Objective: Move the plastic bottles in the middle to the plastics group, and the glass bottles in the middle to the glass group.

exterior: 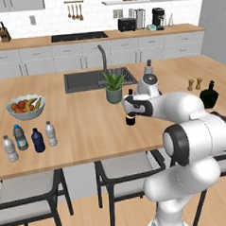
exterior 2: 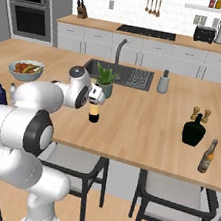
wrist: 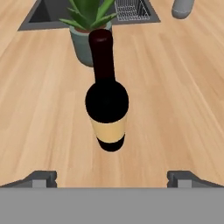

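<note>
Left base view: arm rose from lower right, elbow bent, forearm reaching left across the counter (exterior: 83, 135); hand (exterior: 128, 106) sat level with the wine bottle (exterior: 130, 117), whose neck and base poked out behind the wrist. Could not tell finger spread here. Far left on the counter stood four small bottles: clear bottle (exterior: 9, 148), blue-green label bottle (exterior: 20, 137), dark blue bottle (exterior: 38, 140), greyish clear bottle (exterior: 51, 134), all near each other, below the fruit bowl (exterior: 25, 107). Squat black bottle (exterior: 209, 95) stood far right near the salt and pepper shakers (exterior: 194, 84).

Right base view: arm came from lower left, wrist pointed right toward the wine bottle (exterior 2: 94, 112), just in front of the potted plant (exterior 2: 105, 81). An amber bottle (exterior 2: 207, 156) stood near the right front edge of the counter, by the squat black bottle (exterior 2: 194, 130).

Hand view: wine bottle (wrist: 107, 100) stood upright, centred, cream label facing the camera, plant right behind it. Finger tips (wrist: 41, 178) sat wide apart at the bottom corners, not touching the bottle, nothing held.
</note>
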